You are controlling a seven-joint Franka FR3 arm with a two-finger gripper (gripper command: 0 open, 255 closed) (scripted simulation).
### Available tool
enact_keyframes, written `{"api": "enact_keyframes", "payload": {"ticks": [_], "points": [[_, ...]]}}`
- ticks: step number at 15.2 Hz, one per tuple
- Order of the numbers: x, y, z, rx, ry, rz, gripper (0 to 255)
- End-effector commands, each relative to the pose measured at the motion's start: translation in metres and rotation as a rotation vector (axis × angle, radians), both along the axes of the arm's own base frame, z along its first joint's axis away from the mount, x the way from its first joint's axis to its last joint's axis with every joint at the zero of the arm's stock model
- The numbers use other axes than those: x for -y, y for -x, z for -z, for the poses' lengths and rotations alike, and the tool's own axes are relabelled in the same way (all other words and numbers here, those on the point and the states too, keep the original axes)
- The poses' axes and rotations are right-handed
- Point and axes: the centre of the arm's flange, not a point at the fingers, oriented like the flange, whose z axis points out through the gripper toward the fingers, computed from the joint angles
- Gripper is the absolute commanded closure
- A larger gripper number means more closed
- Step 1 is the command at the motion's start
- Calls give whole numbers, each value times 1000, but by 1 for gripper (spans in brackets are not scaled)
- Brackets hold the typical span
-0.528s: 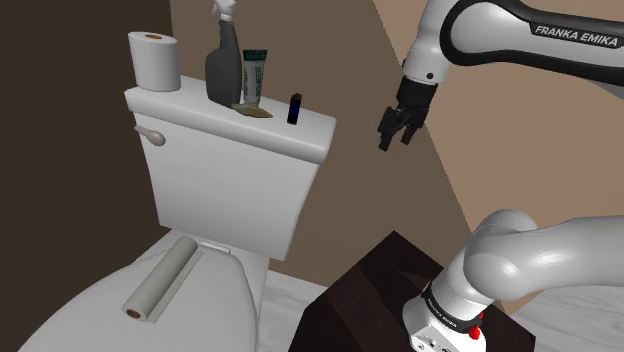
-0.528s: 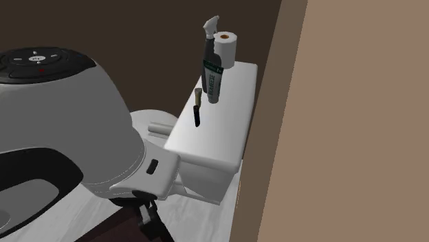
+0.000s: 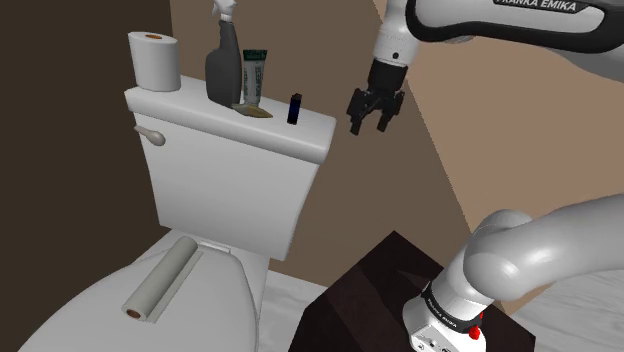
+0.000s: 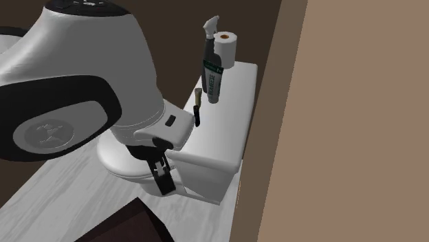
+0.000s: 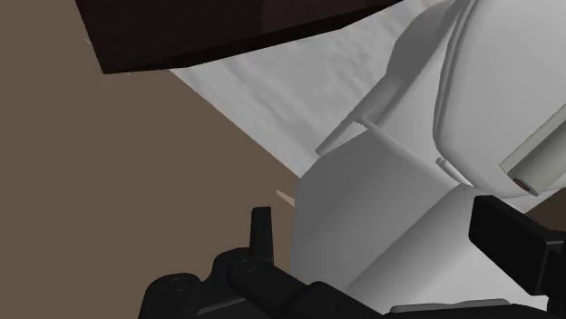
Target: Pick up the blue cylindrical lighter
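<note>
The lighter is a small dark blue cylinder with a black top. It stands upright near the right end of the white toilet tank lid in the shoulder view, and it also stands on the tank lid as the lighter in the second exterior view. My gripper hangs open in the air to the right of the tank's end, a little lower than the lighter's top and well apart from it. In the wrist view the gripper has its fingers wide apart, nothing between them, with the white tank beyond.
On the lid left of the lighter stand a tube, a grey spray bottle and a toilet paper roll. A grey paper roll lies on the closed toilet seat. A brown wall runs behind the tank, and the dark stand is below.
The gripper has moved up and to the shoulder view's left, closer to the end of the tank. The lighter and the other things on the lid have not moved.
</note>
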Motion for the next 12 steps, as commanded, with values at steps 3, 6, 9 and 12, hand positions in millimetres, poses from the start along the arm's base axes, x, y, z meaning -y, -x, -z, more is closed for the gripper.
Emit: {"api": "enact_keyframes", "payload": {"ticks": [3,6,9,12], "points": [[-30,-43,-10,5,-7,61,0],[-48,-76,-19,9,-11,105,0],[-65,-110,-28,13,-15,149,0],[-81,-144,-37,17,-19,194,0]]}}
